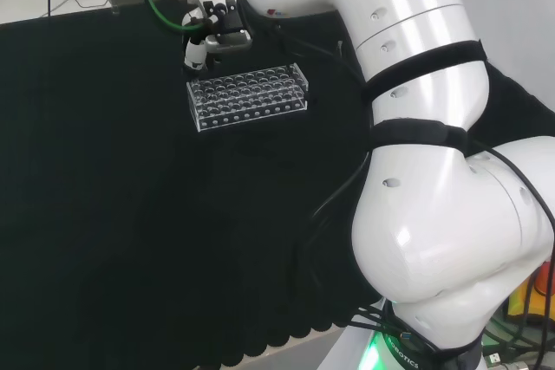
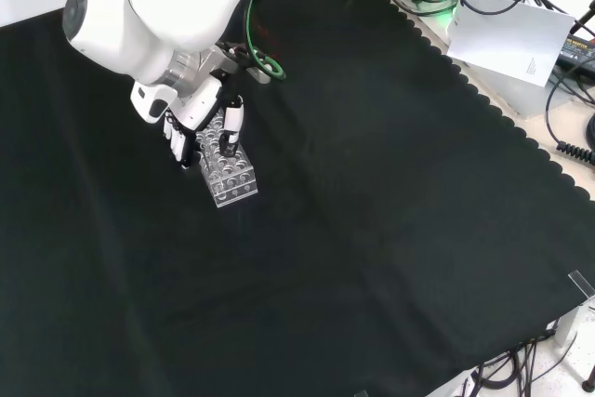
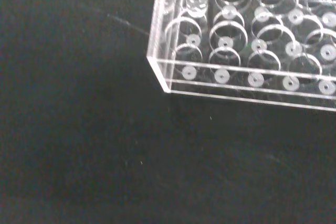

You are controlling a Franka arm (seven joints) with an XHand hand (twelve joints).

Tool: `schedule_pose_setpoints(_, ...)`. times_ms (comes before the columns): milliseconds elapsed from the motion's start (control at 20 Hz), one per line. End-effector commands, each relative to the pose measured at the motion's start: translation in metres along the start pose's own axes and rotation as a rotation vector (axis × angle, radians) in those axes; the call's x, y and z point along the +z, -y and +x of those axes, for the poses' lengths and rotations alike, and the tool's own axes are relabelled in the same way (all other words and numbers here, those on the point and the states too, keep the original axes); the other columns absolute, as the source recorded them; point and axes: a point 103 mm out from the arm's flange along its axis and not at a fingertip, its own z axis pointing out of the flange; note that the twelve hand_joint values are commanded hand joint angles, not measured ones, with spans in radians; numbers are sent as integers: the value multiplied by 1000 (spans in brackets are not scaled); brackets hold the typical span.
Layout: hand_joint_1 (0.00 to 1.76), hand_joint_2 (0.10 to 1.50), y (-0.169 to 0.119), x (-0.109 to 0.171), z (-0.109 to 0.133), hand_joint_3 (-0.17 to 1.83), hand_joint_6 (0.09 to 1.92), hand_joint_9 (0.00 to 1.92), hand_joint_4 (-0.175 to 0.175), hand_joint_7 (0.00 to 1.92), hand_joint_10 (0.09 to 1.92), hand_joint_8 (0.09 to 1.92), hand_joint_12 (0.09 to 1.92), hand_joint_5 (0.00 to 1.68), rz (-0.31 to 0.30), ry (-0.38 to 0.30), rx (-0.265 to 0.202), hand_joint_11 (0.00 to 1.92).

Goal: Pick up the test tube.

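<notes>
Hand [image 2: 200,118] with fingers curled down at the far end of the clear rack [image 1: 249,97]; whether it pinches a tube cannot be told.

One clear test tube rack [image 1: 249,98] stands on one black-clothed table [image 1: 104,214]; one hand [image 2: 200,113] hangs above the rack.

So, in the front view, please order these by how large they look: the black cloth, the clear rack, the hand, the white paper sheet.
1. black cloth, by far the largest
2. white paper sheet
3. clear rack and hand: they look alike in size, and the hand partly covers the rack, so I do not rank them.
</notes>
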Motion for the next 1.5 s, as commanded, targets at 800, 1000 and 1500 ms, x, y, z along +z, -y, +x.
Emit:
schedule_pose_setpoints(800,1159,1079,-2,-15,1,-175,769,1046,-175,1083,716,879,1274,778,-56,85,-1,783)
schedule_pose_setpoints(1000,1166,1075,-1,-15,-2,-175,771,1062,-175,1096,718,876,1272,790,-52,74,-2,798)
schedule_pose_setpoints(1500,1183,1051,-9,-9,7,-175,775,1114,-175,1054,699,880,1246,776,-64,39,2,848)
